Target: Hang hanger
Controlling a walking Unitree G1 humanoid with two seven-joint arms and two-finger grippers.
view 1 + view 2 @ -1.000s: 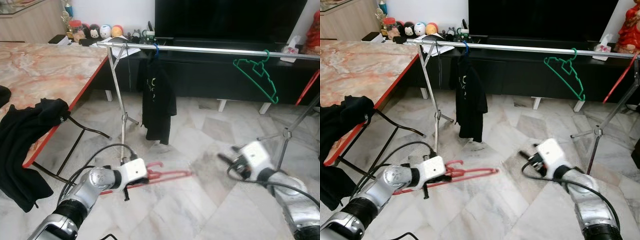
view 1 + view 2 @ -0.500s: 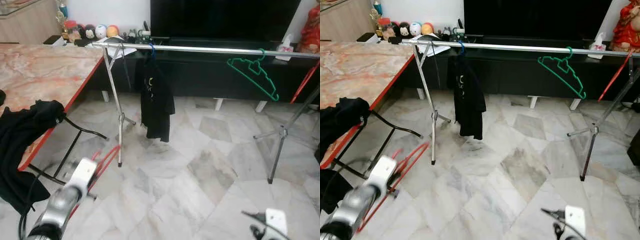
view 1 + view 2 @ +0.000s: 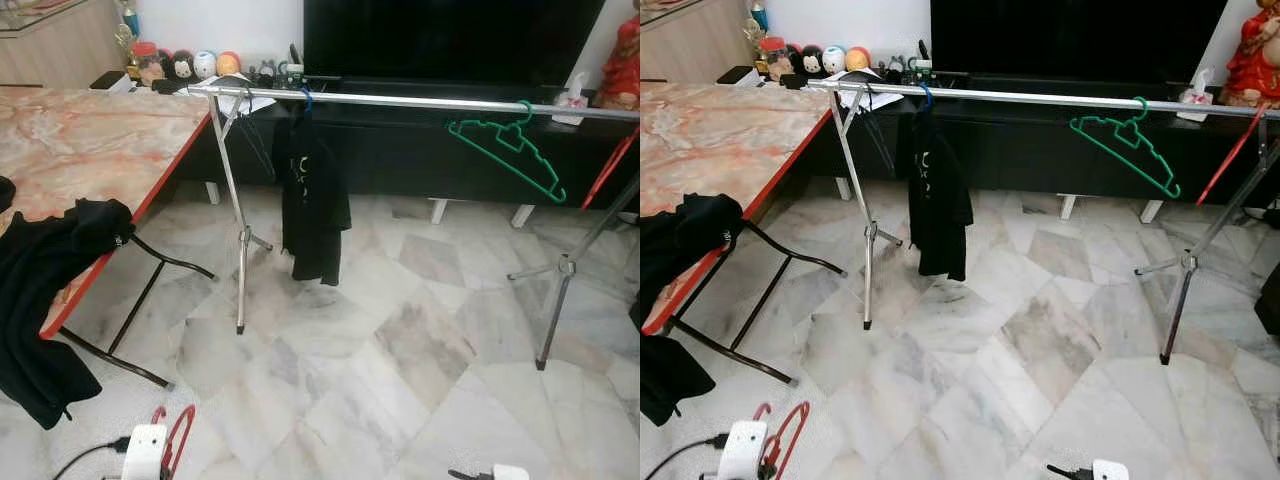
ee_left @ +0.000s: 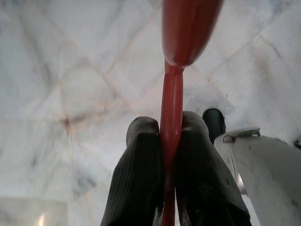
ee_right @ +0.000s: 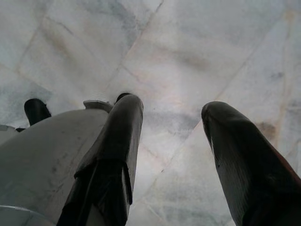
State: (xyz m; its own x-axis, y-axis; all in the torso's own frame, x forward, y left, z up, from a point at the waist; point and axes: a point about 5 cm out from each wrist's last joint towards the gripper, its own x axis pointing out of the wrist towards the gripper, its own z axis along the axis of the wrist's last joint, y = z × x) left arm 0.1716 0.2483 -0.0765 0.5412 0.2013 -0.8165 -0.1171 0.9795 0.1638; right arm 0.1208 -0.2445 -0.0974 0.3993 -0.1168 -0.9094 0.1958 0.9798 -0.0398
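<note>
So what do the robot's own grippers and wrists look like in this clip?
Each gripper has two long black fingers, ribbed on the left gripper and smooth and glossy with rounded tips on the right gripper. Behind the fingers sits a rounded white wrist housing. In the eye views each wrist ends in a white block, and a thin black cable trails from the left one.

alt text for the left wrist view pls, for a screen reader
The left gripper has its two black fingers clamped on the thin bar of a red hanger, which runs up out of frame and widens at the top. Behind it is a pale marble floor, with part of the robot's white body at one edge.
</note>
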